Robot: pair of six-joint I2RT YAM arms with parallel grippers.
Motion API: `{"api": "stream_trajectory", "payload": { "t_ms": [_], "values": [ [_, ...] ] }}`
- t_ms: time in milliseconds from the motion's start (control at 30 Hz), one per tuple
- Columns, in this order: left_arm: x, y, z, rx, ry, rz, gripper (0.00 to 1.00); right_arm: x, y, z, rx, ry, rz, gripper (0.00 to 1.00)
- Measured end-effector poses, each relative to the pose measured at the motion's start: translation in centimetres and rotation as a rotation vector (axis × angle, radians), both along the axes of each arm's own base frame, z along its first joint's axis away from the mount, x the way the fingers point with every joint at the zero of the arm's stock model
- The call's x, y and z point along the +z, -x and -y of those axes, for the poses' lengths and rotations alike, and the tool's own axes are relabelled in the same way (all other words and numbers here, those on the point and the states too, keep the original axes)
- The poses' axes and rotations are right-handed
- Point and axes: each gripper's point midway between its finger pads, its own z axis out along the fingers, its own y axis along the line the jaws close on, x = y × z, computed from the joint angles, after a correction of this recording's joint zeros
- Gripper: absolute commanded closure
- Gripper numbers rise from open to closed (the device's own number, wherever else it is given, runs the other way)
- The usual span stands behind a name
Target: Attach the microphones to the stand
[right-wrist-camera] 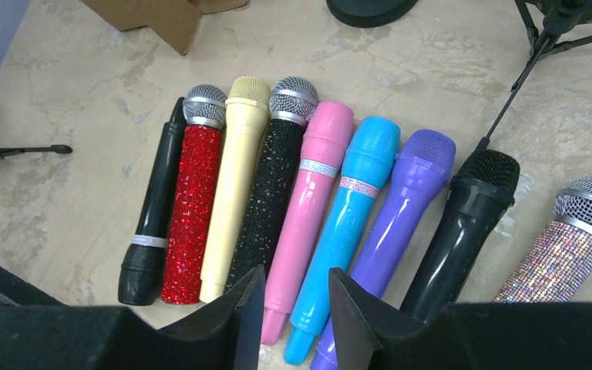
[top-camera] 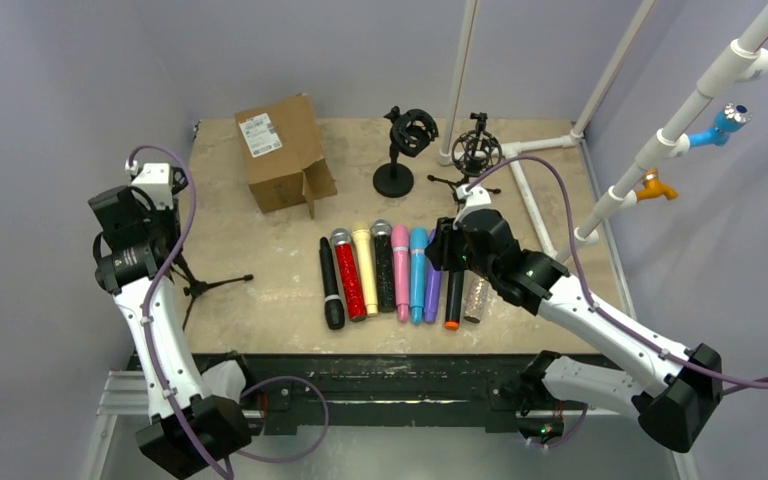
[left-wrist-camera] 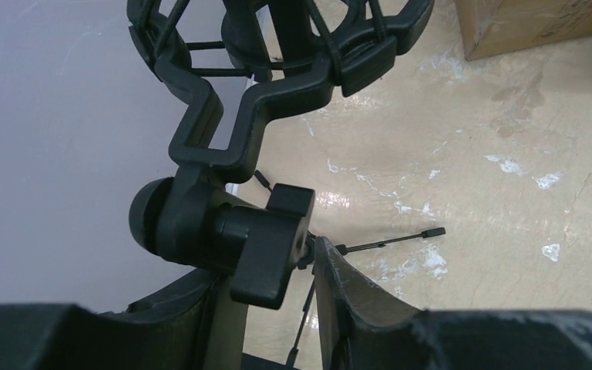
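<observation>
Your nine microphones [top-camera: 400, 272] lie in a row at the middle of the table [top-camera: 260, 250], all heads but the leftmost black one's toward the far edge, most bodies touching their neighbours. Expect each to be light, stiff and round, so it will likely roll once lifted clear of the row. Take one across the barrel at mid-length, never by the mesh head, which looks easy to dent. The packed row leaves your fingers little room. The glittery silver microphone [right-wrist-camera: 559, 258] at the right end lies slightly apart and looks easiest to reach.

The glossy pink microphone [right-wrist-camera: 312, 193], blue microphone [right-wrist-camera: 351, 216] and purple microphone [right-wrist-camera: 401, 220] look slippery. The glittery red microphone [right-wrist-camera: 193, 200] should give better bite.

Your right gripper [right-wrist-camera: 293, 281] hovers over the upper part of the purple microphone, jaws partly spread, holding nothing. Your left gripper [left-wrist-camera: 266, 270] flanks a black shock mount at its swivel joint; you cannot tell whether it pinches. The tripod stand [top-camera: 205, 287] is on the table below.
</observation>
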Motion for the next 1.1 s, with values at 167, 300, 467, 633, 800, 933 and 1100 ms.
{"api": "stream_trajectory", "payload": {
  "t_ms": [167,300,467,633,800,933,1100],
  "values": [
    [-0.1,-0.6,-0.1,-0.018,0.039,0.005,0.74,-0.2,0.1,-0.2,0.014,0.002,0.003,0.67],
    [0.2,-0.7,0.0,-0.031,0.049,0.024,1.00,-0.2,0.1,-0.5,0.024,0.001,0.014,0.71],
    [1.0,-1.5,2.1,-0.128,0.113,0.078,1.00,-0.5,0.3,-0.6,0.035,0.011,0.017,0.73],
    [1.4,-1.9,4.3,-0.234,0.171,0.115,1.00,-0.3,0.1,-0.7,0.039,0.007,0.029,0.75],
    [0.9,-1.7,6.9,-0.352,0.240,0.136,1.00,-0.5,0.2,-0.7,0.046,0.017,0.035,0.77],
    [0.2,-1.7,9.1,-0.465,0.318,0.148,1.00,-0.4,0.2,-0.8,0.048,0.020,0.038,0.78],
    [-0.2,-2.0,11.0,-0.611,0.359,0.170,1.00,-0.5,0.4,-1.0,0.055,0.023,0.040,0.79]
  ]
}}
